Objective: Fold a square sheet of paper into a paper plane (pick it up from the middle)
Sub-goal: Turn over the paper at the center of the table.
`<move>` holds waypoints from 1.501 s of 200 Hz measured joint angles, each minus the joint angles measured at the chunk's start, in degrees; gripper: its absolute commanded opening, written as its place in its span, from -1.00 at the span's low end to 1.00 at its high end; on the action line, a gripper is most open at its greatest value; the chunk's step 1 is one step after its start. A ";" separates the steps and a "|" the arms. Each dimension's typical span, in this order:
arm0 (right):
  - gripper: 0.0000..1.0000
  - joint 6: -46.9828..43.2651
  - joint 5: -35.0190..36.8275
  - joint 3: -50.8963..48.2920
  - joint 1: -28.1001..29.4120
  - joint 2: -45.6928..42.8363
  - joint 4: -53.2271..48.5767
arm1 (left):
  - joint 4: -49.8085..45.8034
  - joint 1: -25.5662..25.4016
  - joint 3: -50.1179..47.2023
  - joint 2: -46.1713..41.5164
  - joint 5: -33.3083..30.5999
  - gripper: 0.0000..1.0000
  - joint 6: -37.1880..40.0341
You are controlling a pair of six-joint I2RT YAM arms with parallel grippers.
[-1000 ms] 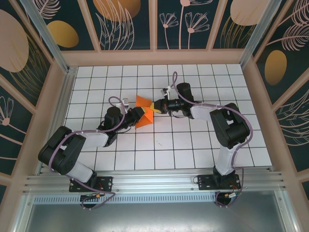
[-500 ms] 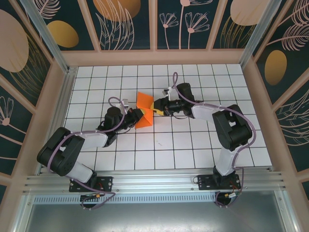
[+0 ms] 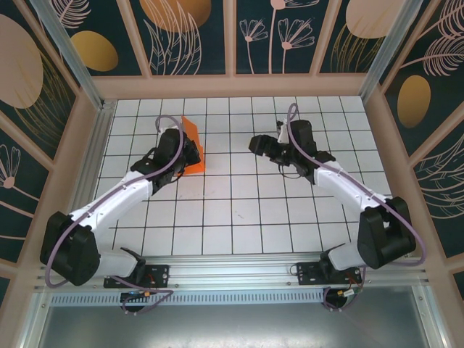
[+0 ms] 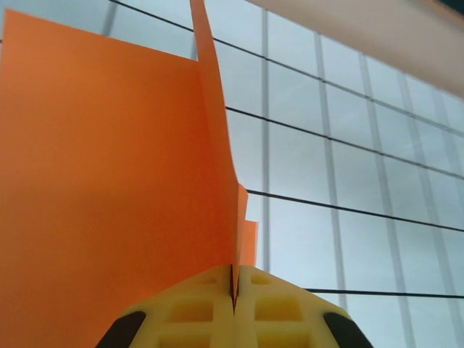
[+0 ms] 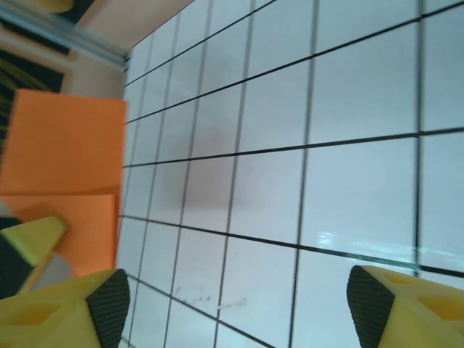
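White tiled tabletop (image 3: pixel 239 217) below, your left gripper (image 4: pixel 233 281) clamps the creased square sheet of paper (image 4: pixel 109 181); your right gripper (image 5: pixel 232 290) gapes wide, empty. Judging by shape, most folds remain.

Place: a robot test cell, lab-like, closed in on three sides
Worktop: white worktop (image 3: pixel 239 217) ruled with a black grid of squares
Walls: dark panels (image 3: pixel 192 32) printed with peach leaves and flowers, set in pale wooden frames
Frame: aluminium rails (image 3: pixel 232 279) along the near edge, a slanted metal post (image 3: pixel 69 54) at the far left corner
Machines: left arm (image 3: pixel 109 210) and right arm (image 3: pixel 348 188) bolted to the near rail, purple cables running along both
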 measured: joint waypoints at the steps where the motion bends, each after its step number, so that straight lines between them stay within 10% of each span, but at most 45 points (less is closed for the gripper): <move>1: 0.81 -0.15 0.48 -0.31 0.00 -0.20 -0.04 | -0.61 -0.22 0.44 0.26 -0.63 -0.92 0.22; 75: 0.85 1.31 11.21 -9.53 -3.58 -10.88 -1.22 | -24.35 -11.91 19.17 29.11 -25.97 -0.91 5.79; 138: 0.83 2.49 11.82 -10.71 -6.19 -12.37 -1.86 | -29.55 -19.02 32.00 45.86 -30.45 -0.81 7.41; 218: 0.83 5.03 11.85 -11.80 -8.68 -13.77 -3.32 | -27.17 -21.27 36.28 48.81 -19.10 -0.13 8.81; 300: 0.82 5.44 4.07 -12.68 -9.66 -11.54 -2.23 | -8.44 -19.91 19.89 19.63 5.81 0.60 2.36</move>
